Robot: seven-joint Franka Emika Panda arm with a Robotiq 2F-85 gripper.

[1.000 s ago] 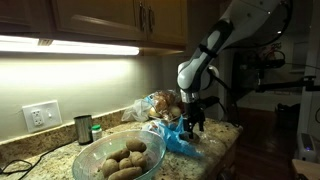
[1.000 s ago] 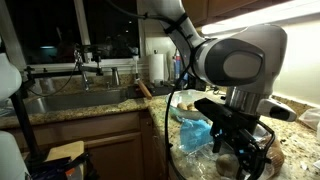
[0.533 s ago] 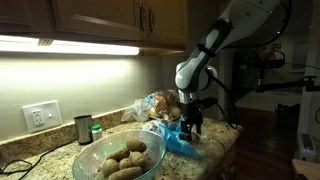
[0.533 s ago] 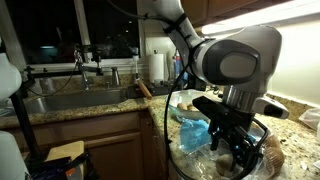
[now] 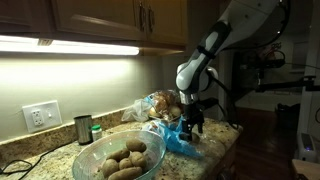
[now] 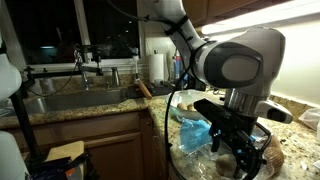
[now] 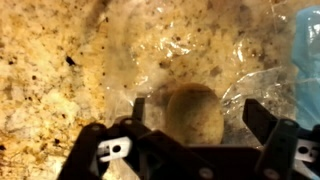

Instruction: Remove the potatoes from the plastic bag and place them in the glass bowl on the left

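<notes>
My gripper is spread wide, jaws straddling one potato lying in clear film. Plastic bag is just beside. Grasp step. Next, I reckon: drop, close, lift clear of the film, carry to glass bowl, where potatoes already sit.
</notes>
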